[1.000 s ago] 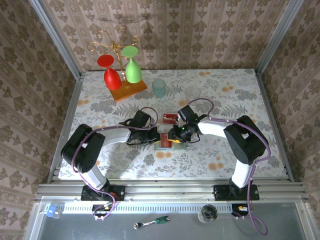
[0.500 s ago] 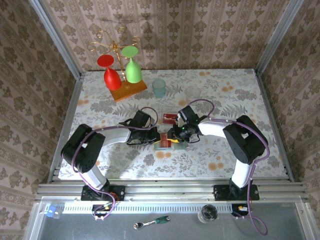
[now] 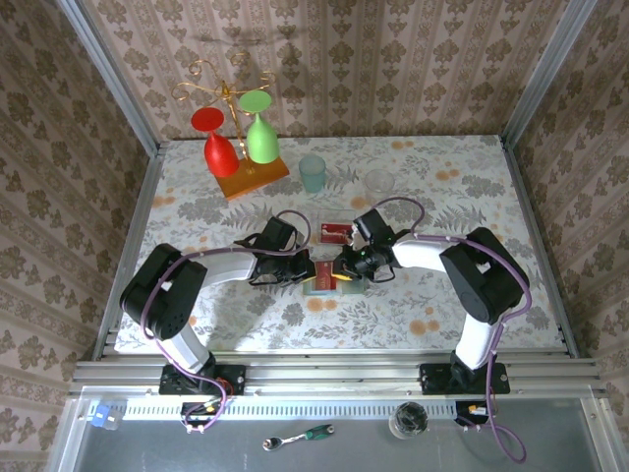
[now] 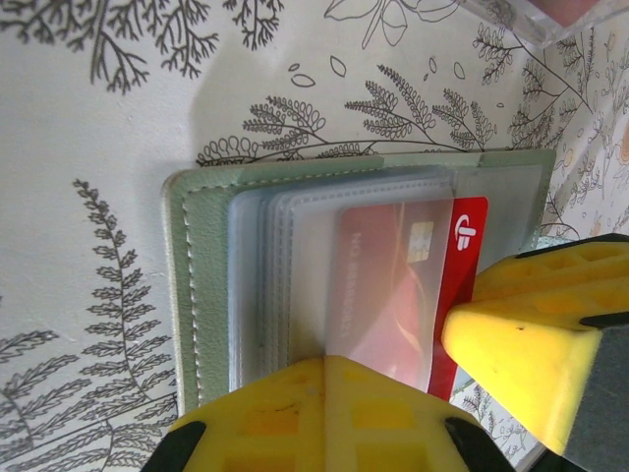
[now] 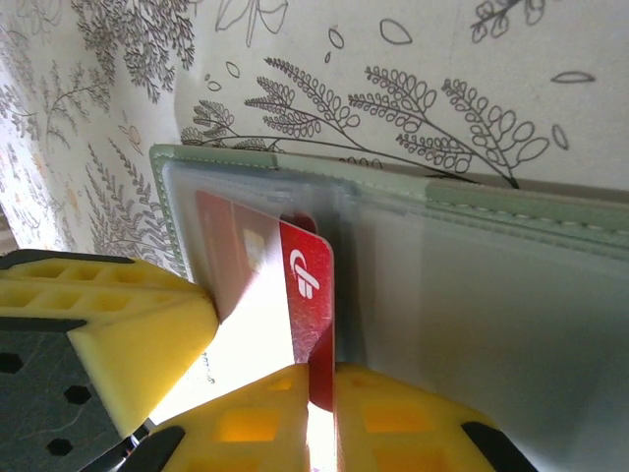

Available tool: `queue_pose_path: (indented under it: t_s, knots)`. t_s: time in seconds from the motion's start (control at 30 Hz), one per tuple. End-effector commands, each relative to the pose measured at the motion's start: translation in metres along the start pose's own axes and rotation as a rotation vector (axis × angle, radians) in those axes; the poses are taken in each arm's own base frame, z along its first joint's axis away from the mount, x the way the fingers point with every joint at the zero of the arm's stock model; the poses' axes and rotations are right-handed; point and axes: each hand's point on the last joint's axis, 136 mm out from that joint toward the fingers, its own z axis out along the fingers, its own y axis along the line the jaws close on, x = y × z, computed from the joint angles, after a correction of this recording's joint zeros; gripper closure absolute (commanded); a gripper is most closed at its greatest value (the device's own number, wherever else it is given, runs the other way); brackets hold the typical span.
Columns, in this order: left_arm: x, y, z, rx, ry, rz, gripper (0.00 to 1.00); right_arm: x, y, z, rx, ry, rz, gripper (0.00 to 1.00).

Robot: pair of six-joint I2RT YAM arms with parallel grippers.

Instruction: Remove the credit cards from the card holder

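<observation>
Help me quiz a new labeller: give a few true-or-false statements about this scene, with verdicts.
1. A red card sticks partway out of a clear sleeve in the holder. True.
2. The holder is folded shut. False: it lies open, sleeves showing.
3. A second red card lies apart from the holder, farther back. True.
4. The cup stands on the holder. False: the cup stands far back, beside the rack.
5. The right fingers are spread wide, clear of the card. False: the right fingers are closed on its exposed end.
</observation>
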Motion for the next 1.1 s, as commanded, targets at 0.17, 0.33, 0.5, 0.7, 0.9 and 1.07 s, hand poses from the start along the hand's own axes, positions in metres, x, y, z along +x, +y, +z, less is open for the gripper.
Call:
queue_pose_path:
  t_s: [0.17, 0.33, 0.5, 0.7, 0.9, 1.07]
  knots:
    - [0.009, 0.016, 0.005, -0.051, 0.03, -0.011, 1.0, 0.001, -0.011, -0.018, 0.019, -0.02, 0.006, 0.87]
    - [0.009, 0.016, 0.004, -0.053, 0.026, -0.011, 1.0, 0.001, -0.014, -0.025, 0.022, -0.028, 0.007, 0.89]
    - [0.009, 0.015, 0.002, -0.05, 0.022, -0.01, 1.0, 0.002, -0.014, -0.033, 0.026, -0.036, -0.003, 0.9]
    - [0.008, 0.009, -0.001, -0.034, 0.016, -0.006, 1.0, -0.001, -0.007, -0.045, 0.034, -0.055, -0.032, 0.92]
    - [0.001, -0.002, -0.004, 0.001, 0.001, 0.002, 1.0, -0.004, 0.0, -0.056, 0.049, -0.065, -0.074, 0.93]
    - [-0.004, -0.011, -0.007, 0.02, -0.008, 0.008, 1.0, -0.006, 0.001, -0.062, 0.084, -0.061, -0.125, 0.95]
